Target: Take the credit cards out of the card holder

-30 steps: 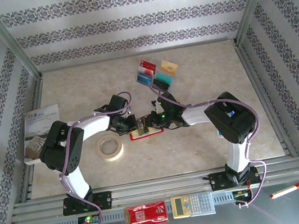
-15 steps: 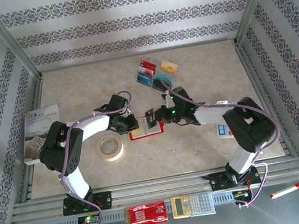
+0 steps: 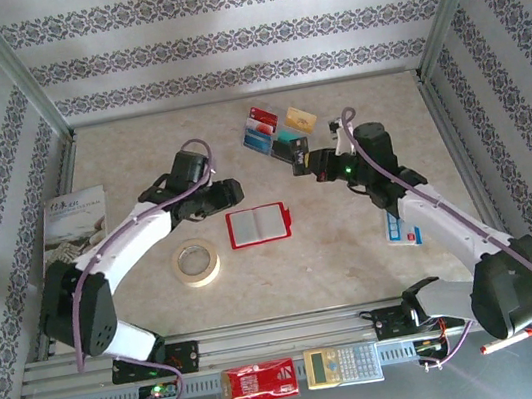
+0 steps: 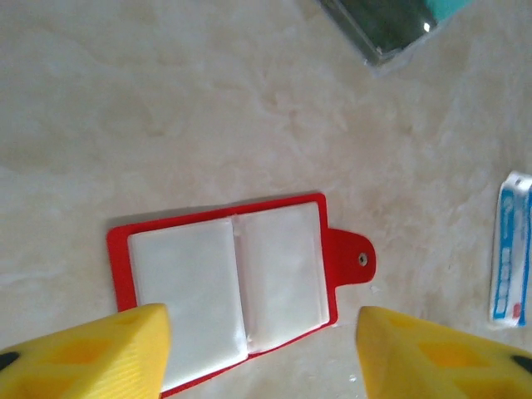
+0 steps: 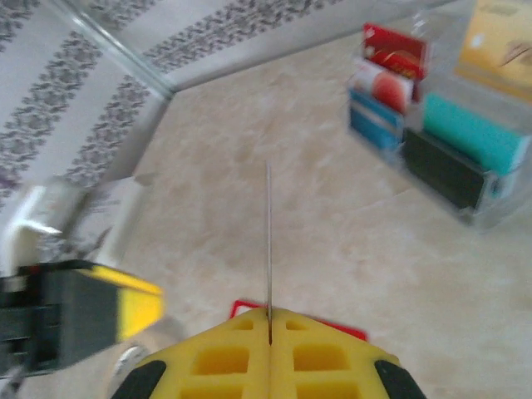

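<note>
Pockets of greyish clear plastic face up in the red square folding card holder (image 3: 258,225), which lies open on the beige table (image 3: 138,159) at the centre of the top view. The left gripper (image 3: 228,194) hangs just to its upper left, yellow fingers (image 4: 91,353) spread wide with nothing between them; in the left wrist view the holder sits lower middle. The right gripper (image 3: 307,164), right of centre, is clamped on a thin flat card (image 5: 268,233), seen edge-on in its wrist view. Six flat plastic credit cards (image 3: 286,140), red, red-and-white, blue, teal, black and yellow-orange, lie together just above it.
</note>
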`<state>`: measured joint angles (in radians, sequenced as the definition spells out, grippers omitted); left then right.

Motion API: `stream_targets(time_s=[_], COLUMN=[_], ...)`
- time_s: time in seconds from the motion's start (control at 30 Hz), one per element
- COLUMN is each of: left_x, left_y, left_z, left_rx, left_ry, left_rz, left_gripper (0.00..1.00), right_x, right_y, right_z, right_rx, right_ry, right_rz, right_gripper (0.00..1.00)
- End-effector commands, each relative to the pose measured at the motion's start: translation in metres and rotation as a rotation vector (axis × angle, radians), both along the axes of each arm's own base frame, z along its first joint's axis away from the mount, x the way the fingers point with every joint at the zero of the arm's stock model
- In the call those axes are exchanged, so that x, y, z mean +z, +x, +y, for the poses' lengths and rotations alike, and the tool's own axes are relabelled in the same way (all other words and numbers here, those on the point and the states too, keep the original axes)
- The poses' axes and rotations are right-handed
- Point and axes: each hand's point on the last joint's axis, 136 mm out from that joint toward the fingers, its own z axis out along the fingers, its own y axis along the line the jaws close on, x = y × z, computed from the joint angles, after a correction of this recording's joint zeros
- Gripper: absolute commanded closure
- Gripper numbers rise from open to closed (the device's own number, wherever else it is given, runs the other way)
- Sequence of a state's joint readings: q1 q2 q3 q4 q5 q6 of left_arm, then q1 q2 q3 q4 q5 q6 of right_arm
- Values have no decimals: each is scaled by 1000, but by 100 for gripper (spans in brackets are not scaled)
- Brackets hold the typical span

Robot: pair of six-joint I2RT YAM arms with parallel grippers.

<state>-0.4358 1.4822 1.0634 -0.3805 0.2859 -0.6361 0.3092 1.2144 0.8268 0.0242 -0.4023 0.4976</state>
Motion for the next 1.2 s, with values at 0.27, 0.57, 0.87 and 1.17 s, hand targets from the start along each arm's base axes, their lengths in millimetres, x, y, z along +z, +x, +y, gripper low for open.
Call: stream_targets(time_s=[0.27,0.57,0.87,1.17], left_x=[12,27,24,22], left_y=[-20,-15,-13,-16], left_z=[78,82,76,79], left_rx=[181,207,205,211], left_ry=[65,-75,-138,-112], left_rz=[-74,-116,-131,-105], left_gripper=[14,1,0,0], right_x=[34,42,25,-16], right_y=[28,70,97,117], right_z=[-16,-7,22,37], right_rx=[6,56,251,445], right_ry=[-265,-392,-541,-789], right_rz=[-116,-112,-111,-35], right_gripper=[100,100,100,100])
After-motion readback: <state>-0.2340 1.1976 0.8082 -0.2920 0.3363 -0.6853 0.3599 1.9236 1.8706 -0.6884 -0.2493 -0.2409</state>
